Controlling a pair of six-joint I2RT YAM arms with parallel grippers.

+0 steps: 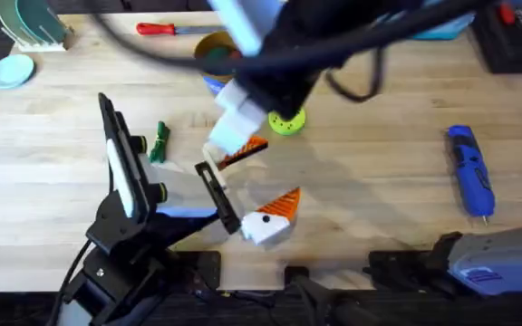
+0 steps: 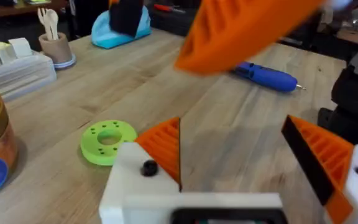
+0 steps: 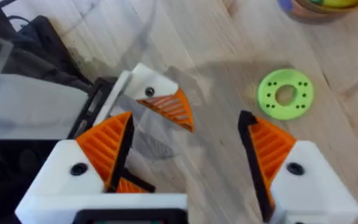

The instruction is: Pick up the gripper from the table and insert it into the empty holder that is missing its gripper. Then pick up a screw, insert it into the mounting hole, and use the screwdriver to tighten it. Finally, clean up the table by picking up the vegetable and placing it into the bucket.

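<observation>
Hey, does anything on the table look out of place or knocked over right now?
Nothing looks spilled or damaged. The blue screwdriver lies flat at the right, the dark-green vegetable lies loose on the bare wood at the left, not yet in the bucket.

Counter: pale wood planks. On it: blue screwdriver at the right; dark-green vegetable left of centre; lime-green holed disc; yellow-orange bucket and red-handled knife toward the far edge; light-blue dish at far left.
</observation>
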